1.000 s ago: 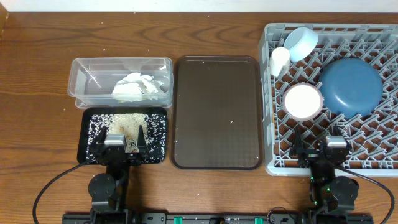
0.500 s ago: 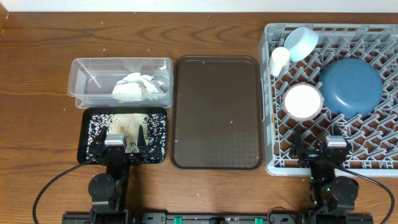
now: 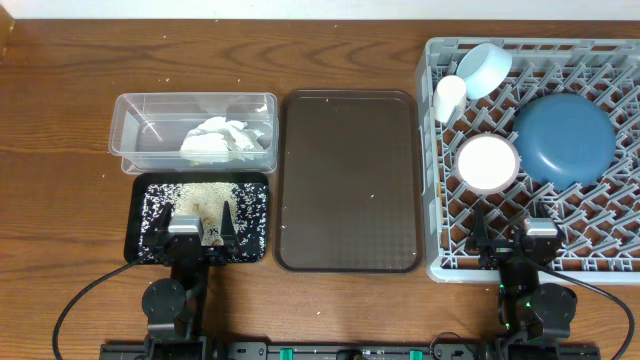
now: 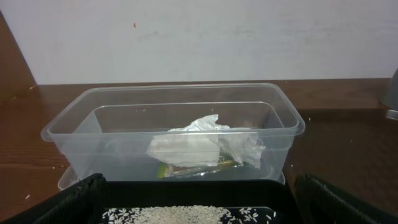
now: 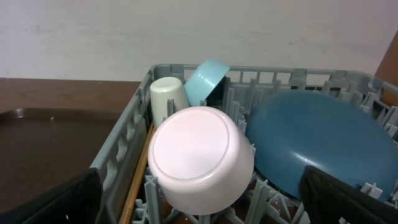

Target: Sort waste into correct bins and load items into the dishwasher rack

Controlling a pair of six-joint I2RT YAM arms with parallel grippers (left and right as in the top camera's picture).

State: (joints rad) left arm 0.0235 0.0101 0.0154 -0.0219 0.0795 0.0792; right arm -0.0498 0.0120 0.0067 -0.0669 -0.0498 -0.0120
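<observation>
The left gripper hangs over the near edge of the shallow black tray, jaws wide and holding nothing. The loose rice lies spread in that tray. The tray's far edge meets the clear tub. Only a narrow strip of table separates both from the brown serving tray. Open wood lies to the left and on the far side.

The right gripper, jaws also wide, sits at the near wall of the grey dishwasher rack, which runs past the right frame edge. The rack holds the deep-blue bowl, the white pink-rimmed bowl, the light-blue bowl and the white cup.

Only the left wrist view shows the yellow-green wrapper under the tissue. The right wrist view shows the white bowl's base facing it.
</observation>
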